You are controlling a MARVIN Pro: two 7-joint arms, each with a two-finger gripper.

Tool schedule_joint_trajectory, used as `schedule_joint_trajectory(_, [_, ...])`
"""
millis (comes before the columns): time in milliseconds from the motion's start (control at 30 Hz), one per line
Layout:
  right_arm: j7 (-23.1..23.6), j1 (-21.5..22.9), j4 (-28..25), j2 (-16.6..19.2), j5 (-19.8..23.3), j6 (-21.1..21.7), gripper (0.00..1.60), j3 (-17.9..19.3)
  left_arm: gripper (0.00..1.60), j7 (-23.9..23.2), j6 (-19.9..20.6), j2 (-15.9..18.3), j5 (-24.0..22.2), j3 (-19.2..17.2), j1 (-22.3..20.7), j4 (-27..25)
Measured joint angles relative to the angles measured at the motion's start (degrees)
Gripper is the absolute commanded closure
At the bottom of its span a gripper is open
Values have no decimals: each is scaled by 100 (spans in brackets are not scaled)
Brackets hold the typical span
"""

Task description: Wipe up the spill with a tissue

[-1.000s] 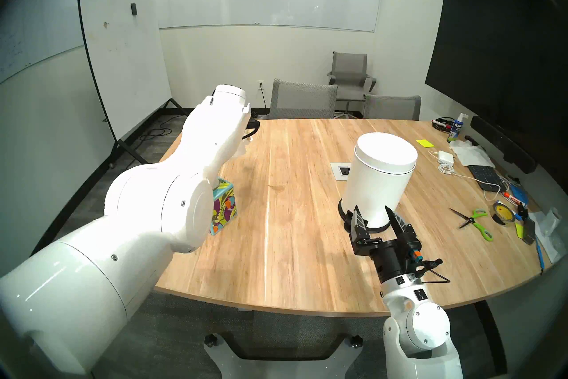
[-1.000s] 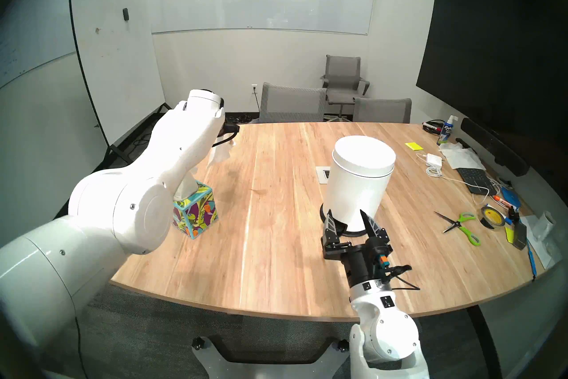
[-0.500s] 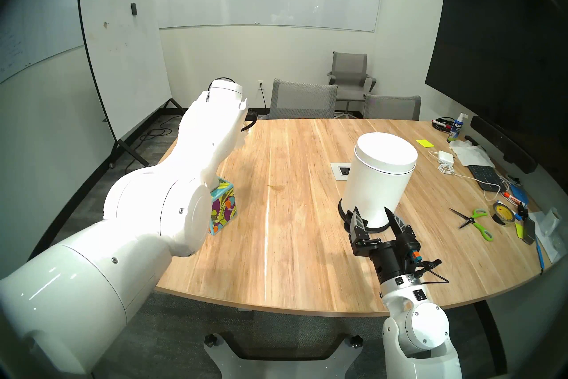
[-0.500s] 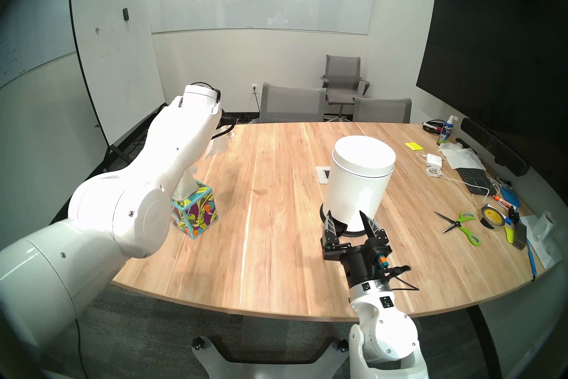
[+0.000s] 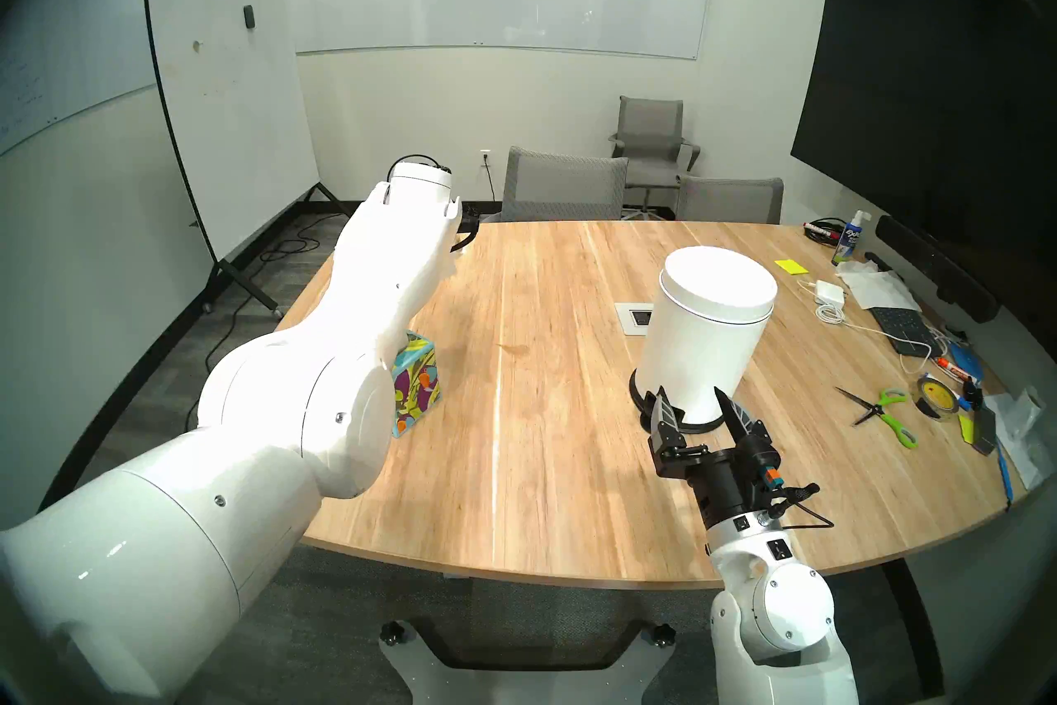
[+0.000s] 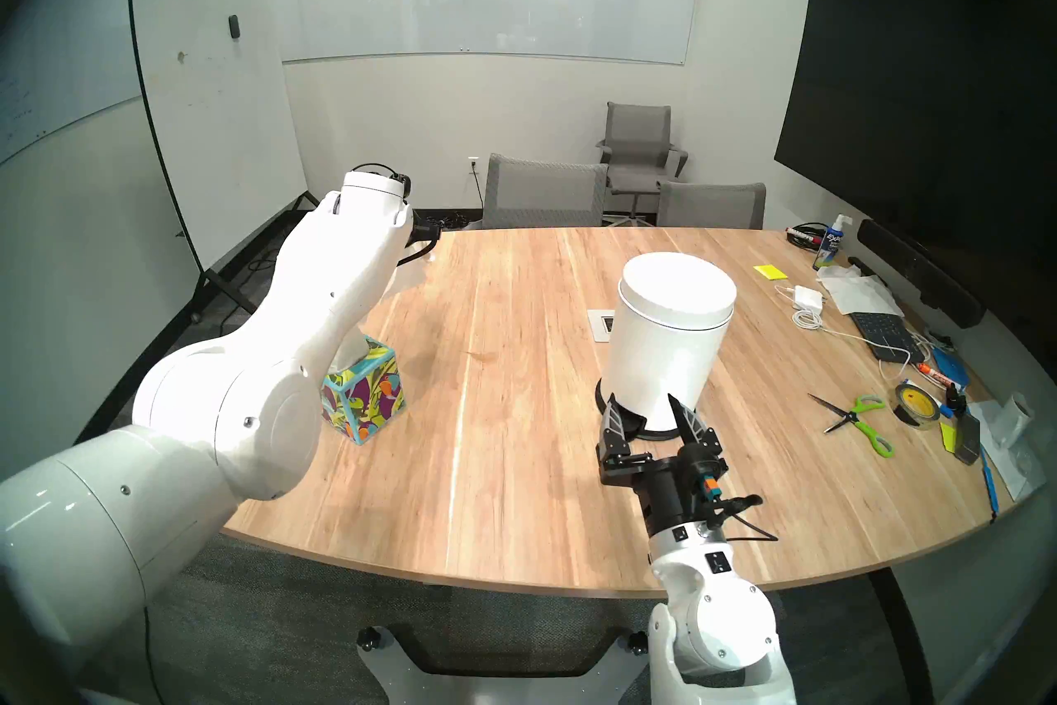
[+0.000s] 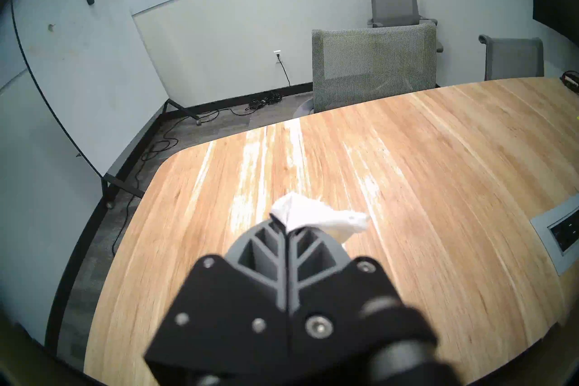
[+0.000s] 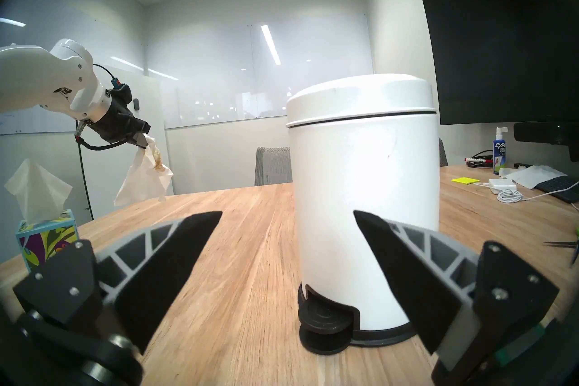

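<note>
A meeting room with whiteboard (image 5: 229, 97) and grey chairs (image 5: 563, 186) surrounds the wooden table (image 5: 572, 486). At frame centre-right a white pedal bin (image 5: 706, 326) stands, lid down. The left gripper (image 8: 142, 142), upper left in the right wrist view, is clamped on the brown-stained tissue (image 8: 147, 177), dangling clear of the table. A faint smear of the spill (image 5: 515, 347) lingers mid-table. The right gripper (image 5: 695, 403), jaws apart, waits before the bin. Wiping looks largely done; next, likely, binning, which needs the lid opened.
</note>
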Motion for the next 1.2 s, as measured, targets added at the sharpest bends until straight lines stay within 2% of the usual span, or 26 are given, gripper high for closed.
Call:
schedule_joint_trajectory(700, [0, 25, 50, -2, 0, 0, 0, 0, 160, 90, -182, 174, 89, -125, 765, -518])
schedule_joint_trajectory(1200, [0, 44, 79, -4, 0, 0, 0, 1, 160, 185, -450, 228, 146, -192, 1180, -1185])
